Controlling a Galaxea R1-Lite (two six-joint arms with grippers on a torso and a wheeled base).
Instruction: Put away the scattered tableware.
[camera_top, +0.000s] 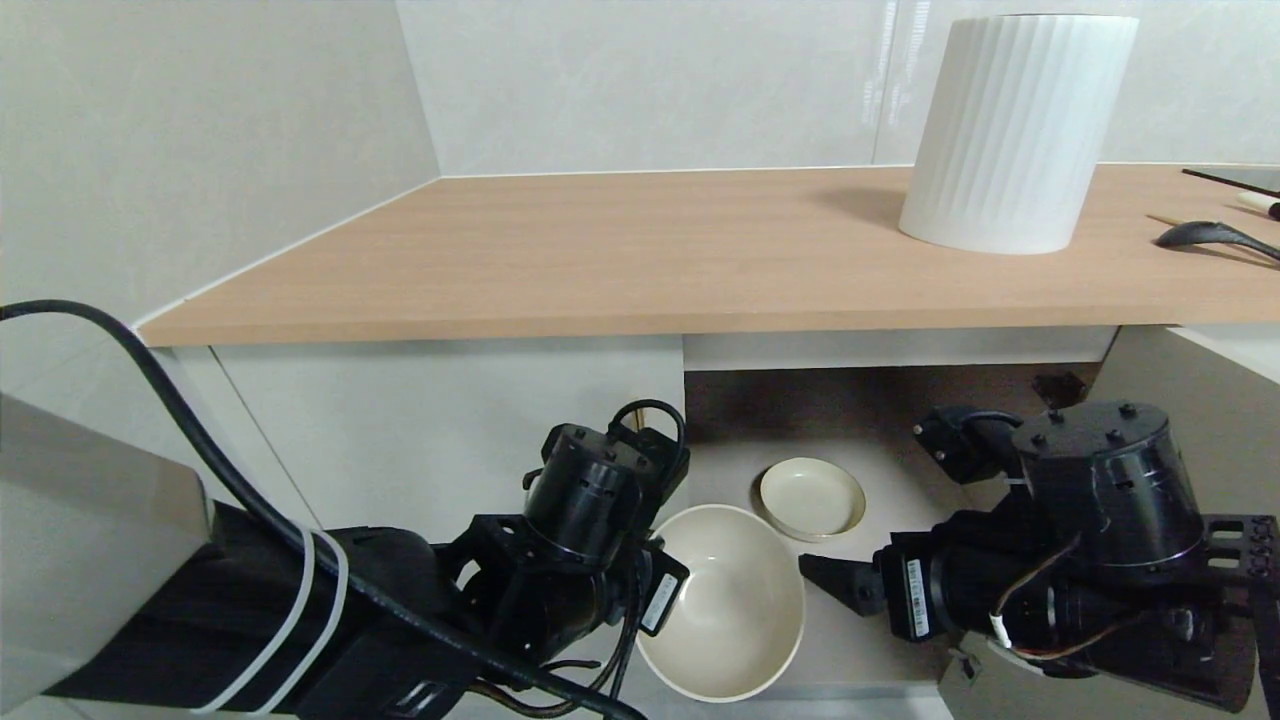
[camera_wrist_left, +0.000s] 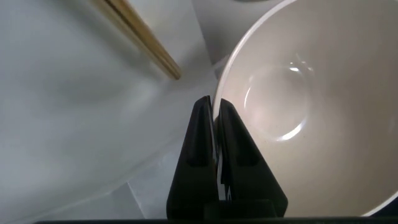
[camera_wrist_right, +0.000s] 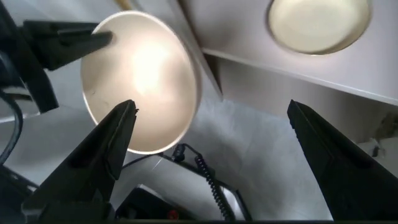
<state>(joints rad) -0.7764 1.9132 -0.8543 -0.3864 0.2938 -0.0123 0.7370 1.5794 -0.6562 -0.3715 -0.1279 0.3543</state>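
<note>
Pinched the bowl (camera_top: 725, 600) by its rim in the left gripper (camera_wrist_left: 215, 109) at lower centre, right gripper (camera_wrist_right: 211, 107) spread, and needed level lowering onto the shelf (camera_top: 905, 500) beside the dish (camera_top: 812, 497).

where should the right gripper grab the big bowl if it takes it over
Likely the rim of the big bowl on the side nearest the right gripper, opposite the left gripper. The wall is thin and its mouth faces that arm, so open fingers can straddle the edge.
</note>
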